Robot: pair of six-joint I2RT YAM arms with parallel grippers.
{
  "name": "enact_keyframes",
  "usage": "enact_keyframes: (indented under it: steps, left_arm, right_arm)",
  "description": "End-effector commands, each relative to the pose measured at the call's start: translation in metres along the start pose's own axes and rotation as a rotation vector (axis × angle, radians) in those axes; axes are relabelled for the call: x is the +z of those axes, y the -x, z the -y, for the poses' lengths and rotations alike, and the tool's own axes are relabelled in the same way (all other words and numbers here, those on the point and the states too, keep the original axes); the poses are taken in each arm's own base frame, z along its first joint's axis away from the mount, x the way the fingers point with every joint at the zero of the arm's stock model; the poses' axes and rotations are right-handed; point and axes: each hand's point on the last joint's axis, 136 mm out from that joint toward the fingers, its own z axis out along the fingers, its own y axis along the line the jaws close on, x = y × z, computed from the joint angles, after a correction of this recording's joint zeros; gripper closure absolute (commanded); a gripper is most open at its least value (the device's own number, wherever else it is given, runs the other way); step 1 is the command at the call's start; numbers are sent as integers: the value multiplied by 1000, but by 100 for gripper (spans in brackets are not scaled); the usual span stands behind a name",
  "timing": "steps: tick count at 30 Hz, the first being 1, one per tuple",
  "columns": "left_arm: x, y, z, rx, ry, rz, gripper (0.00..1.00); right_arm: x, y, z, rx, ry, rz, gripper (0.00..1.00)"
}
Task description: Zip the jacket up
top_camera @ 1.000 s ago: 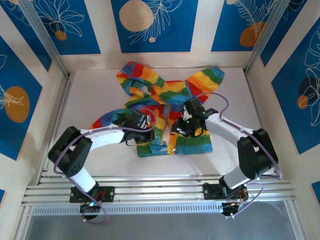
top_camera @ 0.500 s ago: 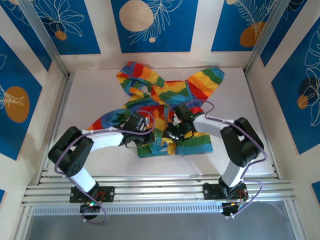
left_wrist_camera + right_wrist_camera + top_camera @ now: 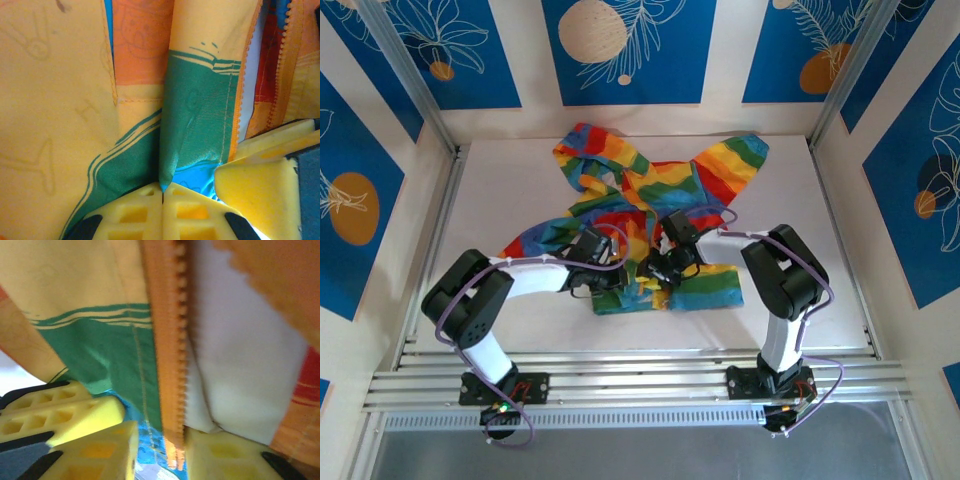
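Both arms reach in to the near hem of the striped jacket, which lies spread on the white table.

The jacket sits mid-table, its hood and sleeves toward the far side and its bottom edge nearest the arm bases. The left gripper comes in from the left, and its wrist view shows the yellow fingers pressed together on a raised fold of green and yellow fabric. The right gripper is just beside it on the right, at the front opening. Its fingers stand a little apart, with the orange zipper edge and its teeth running down between them. Whether they press on that edge cannot be told.
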Motion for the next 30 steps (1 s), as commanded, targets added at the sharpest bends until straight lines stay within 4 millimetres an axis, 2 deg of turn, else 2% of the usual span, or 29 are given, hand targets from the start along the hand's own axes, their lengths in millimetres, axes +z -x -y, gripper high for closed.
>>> enact_keyframes:
  steps: [1,4,8,11,15,22,26,30]
  left_arm:
    - [5,-8,-10,-30,10,-40,100]
    - [6,-8,-10,-34,0,-34,100]
    - [3,-6,-9,-23,-2,-21,100]
    - [-1,-2,-1,-7,-22,-7,100]
    - [-11,5,9,12,-58,11,99]
    - [-49,25,13,26,-98,50,71]
    - [-70,35,11,35,-104,96,59]
    - [-72,34,20,22,-151,90,55]
  right_arm:
    - [5,-3,-9,-9,17,-30,67]
    - [3,-4,-10,-20,8,-32,70]
    - [-10,-4,-17,-56,5,8,85]
    - [-23,-4,-25,-104,1,46,94]
    - [-37,-4,-34,-162,-16,89,100]
    - [-56,-7,-41,-228,-37,143,100]
    - [-61,-7,-41,-247,-70,143,100]
    - [-60,-8,-40,-238,-71,123,100]
